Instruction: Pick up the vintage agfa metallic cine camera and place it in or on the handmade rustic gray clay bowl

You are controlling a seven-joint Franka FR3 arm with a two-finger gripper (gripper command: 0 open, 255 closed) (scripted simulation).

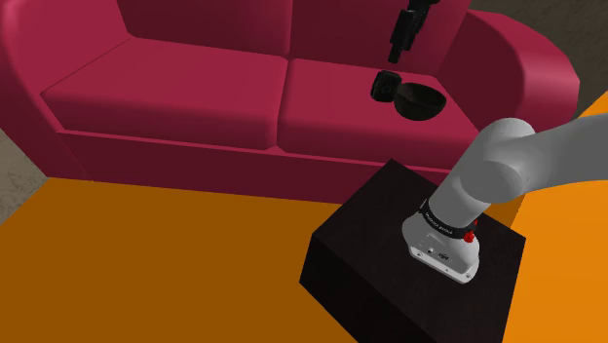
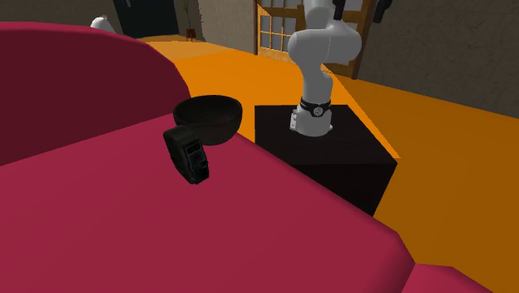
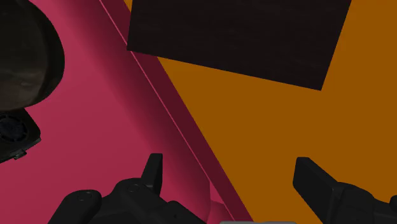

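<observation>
Crimson sofa (image 1: 175, 97) cushions carry the dark camera (image 1: 385, 87), which we see just beside the dark bowl (image 1: 421, 101); our gripper (image 3: 228, 163) hangs above the seat's front edge, jaws spread apart, holding nothing.

A crimson sofa (image 1: 195, 97) is seen across the shoulder view from nine to one o'clock, with an orange floor (image 1: 146, 263) spread below it toward seven o'clock and a grey speckled patch (image 1: 15, 171) left at nine o'clock. In the second exterior view, a lattice window (image 2: 274, 33) is set at twelve o'clock beside a tan wall (image 2: 432, 50), and a small white object (image 2: 101, 23), too distant to be identified, is glimpsed at eleven o'clock.
</observation>
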